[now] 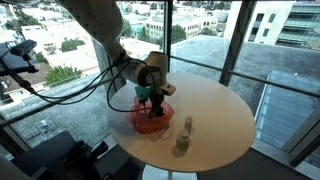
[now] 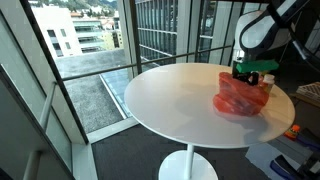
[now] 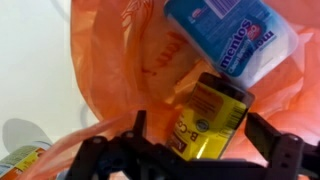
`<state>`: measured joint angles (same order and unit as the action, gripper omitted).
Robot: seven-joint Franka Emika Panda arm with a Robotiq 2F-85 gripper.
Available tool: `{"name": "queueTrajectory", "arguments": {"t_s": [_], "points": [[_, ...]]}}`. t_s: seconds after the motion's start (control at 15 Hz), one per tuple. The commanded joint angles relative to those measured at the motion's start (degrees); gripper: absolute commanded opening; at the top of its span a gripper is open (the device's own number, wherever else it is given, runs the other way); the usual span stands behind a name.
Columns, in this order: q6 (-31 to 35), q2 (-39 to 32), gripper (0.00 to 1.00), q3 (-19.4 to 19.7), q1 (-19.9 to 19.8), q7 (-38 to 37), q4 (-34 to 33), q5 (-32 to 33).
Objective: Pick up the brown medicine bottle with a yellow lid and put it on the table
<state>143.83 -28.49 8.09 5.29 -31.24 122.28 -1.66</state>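
High-rise office — glass walls [image 2: 150, 30], white table [image 2: 170, 100]

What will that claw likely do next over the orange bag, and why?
Probably lower a little and close on the brown medicine bottle. In the wrist view the gripper is open, one finger on either side of the bottle, which lies in the orange bag beside a blue Mentos container. Whether it is low enough already is hard to tell.

We overlook the table [image 1: 220, 115] [image 2: 170, 100] in both exterior views, orange bag [image 1: 150, 122] at nine o'clock, orange bag [image 2: 240, 102] at three, wrist view close overhead.
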Motion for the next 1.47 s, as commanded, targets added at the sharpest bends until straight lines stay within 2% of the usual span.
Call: {"name": "queueTrajectory", "arguments": {"t_s": [0.0,0.2,0.27,0.6,0.73,1.4], "points": [[-1.1,-1.1,1.0,0.9,0.0,-0.9,-1.5,-0.1],[-1.1,-1.8,1.0,1.4,0.1,-1.1,-1.9,0.1],[-1.2,-1.9,0.81,1.6,0.1,-1.1,-1.9,0.2],[-1.1,-2.6,0.41,2.2,0.3,-1.0,-2.1,0.5],[-1.2,-1.8,0.3,2.2,0.3,-0.7,-1.7,0.5],[-5.4,4.7,0.28,2.1,-0.4,1.9,0.7,2.0]]}}
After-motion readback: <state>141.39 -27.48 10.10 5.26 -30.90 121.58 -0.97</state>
